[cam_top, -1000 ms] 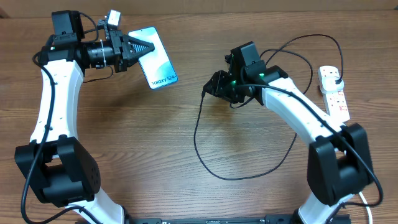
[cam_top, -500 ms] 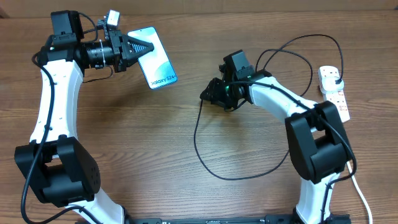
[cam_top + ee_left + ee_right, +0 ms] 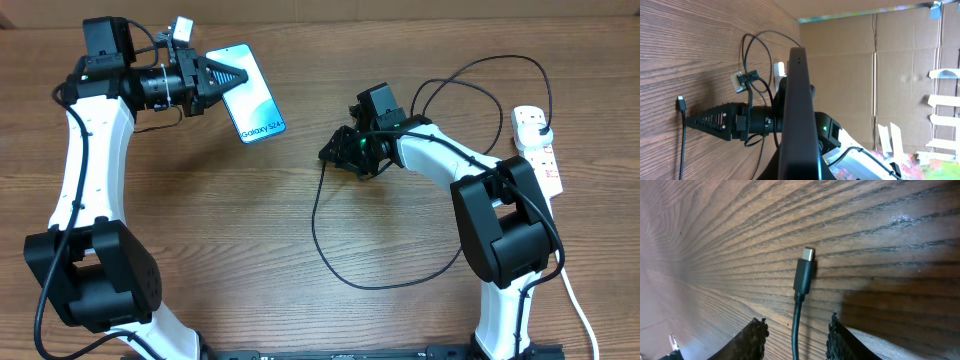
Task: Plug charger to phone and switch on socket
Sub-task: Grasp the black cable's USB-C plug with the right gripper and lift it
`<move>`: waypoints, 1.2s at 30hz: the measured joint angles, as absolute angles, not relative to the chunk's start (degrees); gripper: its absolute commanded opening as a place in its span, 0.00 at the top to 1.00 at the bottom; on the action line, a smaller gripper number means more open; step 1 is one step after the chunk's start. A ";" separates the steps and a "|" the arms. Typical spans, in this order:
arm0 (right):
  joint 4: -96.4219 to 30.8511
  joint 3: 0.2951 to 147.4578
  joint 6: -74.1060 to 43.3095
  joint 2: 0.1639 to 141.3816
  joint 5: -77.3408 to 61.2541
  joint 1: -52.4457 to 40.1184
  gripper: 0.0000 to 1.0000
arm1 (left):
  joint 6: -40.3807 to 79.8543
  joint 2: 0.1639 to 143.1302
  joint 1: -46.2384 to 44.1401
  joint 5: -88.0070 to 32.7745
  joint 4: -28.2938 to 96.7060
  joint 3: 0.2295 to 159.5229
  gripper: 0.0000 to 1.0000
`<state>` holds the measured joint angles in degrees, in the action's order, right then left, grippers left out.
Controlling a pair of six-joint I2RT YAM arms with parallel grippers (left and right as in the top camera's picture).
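Observation:
My left gripper (image 3: 238, 76) is shut on the phone (image 3: 258, 105) and holds it off the table at the back left, blue screen up. In the left wrist view the phone (image 3: 799, 100) shows edge-on. My right gripper (image 3: 328, 152) is open and low over the table at the charger's connector end. In the right wrist view the connector tip (image 3: 805, 272) lies on the wood just ahead of the open fingers (image 3: 796, 332), with the cable running between them unclamped. The charger cable (image 3: 315, 225) loops across the table to its white plug (image 3: 541, 122) in the socket (image 3: 543, 160).
The socket's thick white cord (image 3: 575, 300) runs down the right edge of the table. The cable's loop (image 3: 385, 286) lies on the wood in front of the right arm. Cardboard walls (image 3: 890, 65) stand behind the table.
The right arm has swung its elbow round and its gripper has shifted a little left and down, toward the cable's tip. The left arm and the phone have not moved.

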<state>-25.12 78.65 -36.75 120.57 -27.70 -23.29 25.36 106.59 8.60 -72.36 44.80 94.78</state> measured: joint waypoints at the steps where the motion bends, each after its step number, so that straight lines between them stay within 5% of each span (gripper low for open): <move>1: -25.08 78.65 -37.04 120.57 -27.70 -23.29 0.64 | 25.36 106.59 8.49 -72.36 44.80 94.78 0.96; 16: -22.55 78.65 -41.80 122.56 -28.51 -23.92 0.78 | 25.36 106.59 8.23 -72.20 44.80 94.78 0.96; 36: -20.93 79.20 -43.97 124.18 -29.85 -24.14 0.80 | 25.39 106.59 8.23 -72.18 44.80 94.78 0.96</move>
<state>-20.93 79.20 -43.97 124.18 -29.85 -24.14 25.39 106.59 8.23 -72.18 44.80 94.78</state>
